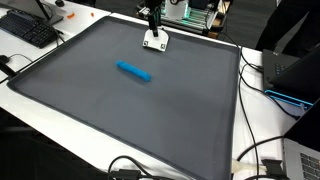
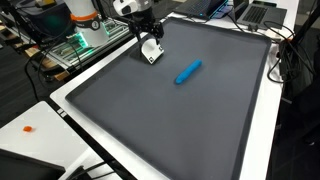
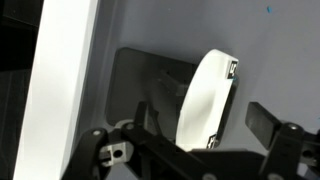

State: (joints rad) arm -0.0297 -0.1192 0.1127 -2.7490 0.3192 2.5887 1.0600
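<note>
At mat (image 1: 70, 95) edge, jaws apart over white object (image 1: 155, 42) — blue dough roll (image 1: 133, 71) mid-mat.

Grey mat (image 1: 180, 120) mostly open, blue dough roll (image 1: 133, 71) mid-mat, white block (image 1: 155, 42) at far edge

Setup was a big white table (image 1: 75, 140) with a dark grey mat (image 1: 120, 110) covering most of it. A black keyboard (image 1: 28, 30) sat in the upper left of an exterior view, black cables (image 1: 262, 152) trailed down the right edge, and a laptop (image 1: 295, 72) glowed blue at far right. In an exterior view, a green-lit robot arm base stood upper left and a tiny orange bit (image 2: 29, 128) lay lower left. Light was even, with no hard shadows.
</note>
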